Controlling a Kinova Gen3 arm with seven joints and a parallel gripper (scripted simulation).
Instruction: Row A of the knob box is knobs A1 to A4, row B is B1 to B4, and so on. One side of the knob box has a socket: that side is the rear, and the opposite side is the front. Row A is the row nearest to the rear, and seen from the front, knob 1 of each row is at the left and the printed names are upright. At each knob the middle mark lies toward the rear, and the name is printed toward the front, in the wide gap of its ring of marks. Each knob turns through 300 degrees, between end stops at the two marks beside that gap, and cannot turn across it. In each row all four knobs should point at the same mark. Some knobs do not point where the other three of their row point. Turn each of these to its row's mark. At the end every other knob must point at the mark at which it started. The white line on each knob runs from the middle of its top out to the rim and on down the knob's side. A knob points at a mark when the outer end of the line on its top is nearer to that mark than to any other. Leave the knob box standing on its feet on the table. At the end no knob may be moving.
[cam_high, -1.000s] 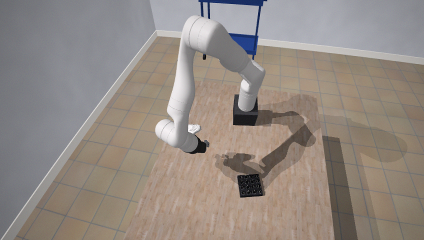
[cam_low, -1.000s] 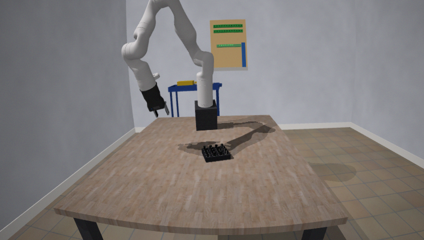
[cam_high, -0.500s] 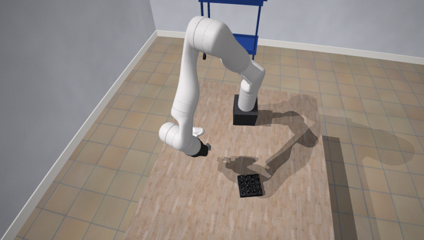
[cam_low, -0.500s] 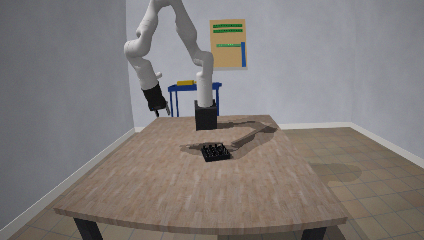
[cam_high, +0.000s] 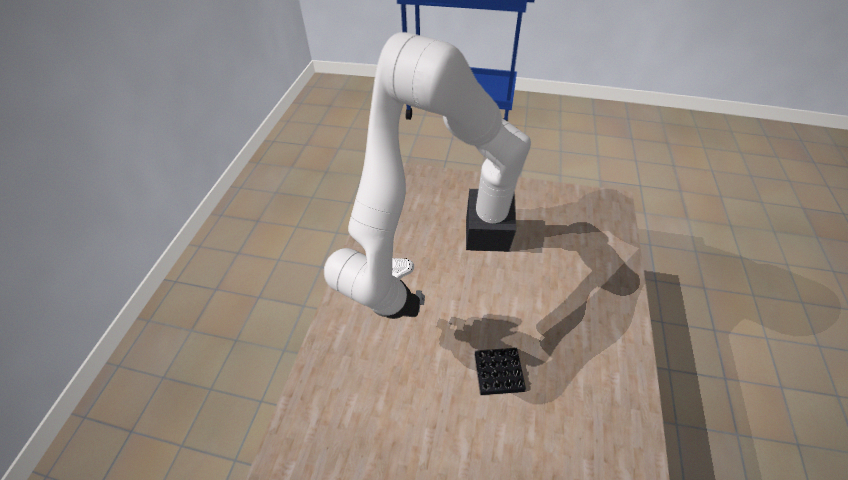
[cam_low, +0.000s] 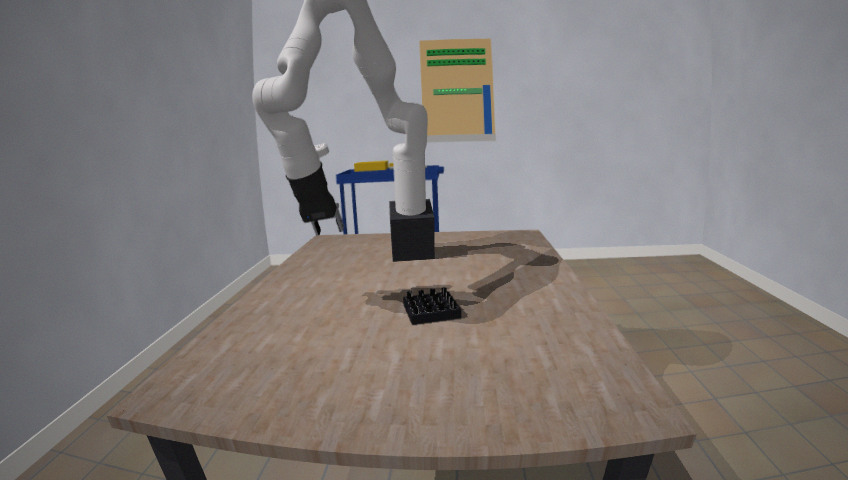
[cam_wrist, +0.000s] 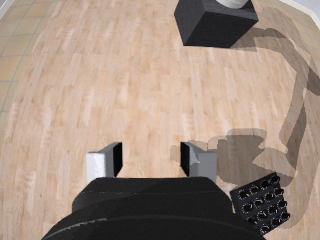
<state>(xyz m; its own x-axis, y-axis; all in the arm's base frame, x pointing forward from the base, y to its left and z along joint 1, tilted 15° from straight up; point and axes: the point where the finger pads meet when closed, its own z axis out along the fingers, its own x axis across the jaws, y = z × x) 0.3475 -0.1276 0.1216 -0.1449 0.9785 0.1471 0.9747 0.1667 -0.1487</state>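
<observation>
The knob box (cam_high: 500, 371) (cam_low: 432, 307) (cam_wrist: 262, 206) stands on the desk (cam_high: 357, 380) (cam_low: 380, 380) (cam_wrist: 100, 90), in front of the arm's pedestal (cam_high: 490, 239) (cam_low: 412, 240) (cam_wrist: 207, 27) in the exterior view. Behind the desk are a cart (cam_high: 516, 56) (cam_low: 389, 176) and, on the wall, a pegboard (cam_low: 455, 113).

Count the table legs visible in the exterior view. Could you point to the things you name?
2: one leg (cam_low: 175, 457) under the table's near-left corner, one leg (cam_low: 629, 466) under its near-right corner. Others may be hidden beneath the tabletop.

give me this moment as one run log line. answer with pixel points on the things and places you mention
gripper (cam_high: 421, 297) (cam_low: 330, 228) (cam_wrist: 151, 154): open, nothing held | position: raised, off to one side of knob box (cam_high: 500, 371) (cam_low: 432, 308) (cam_wrist: 261, 204) | knob box: on table (cam_high: 368, 380) (cam_low: 380, 380) (cam_wrist: 125, 90) | contact: none | knob marks: unreadable
</observation>
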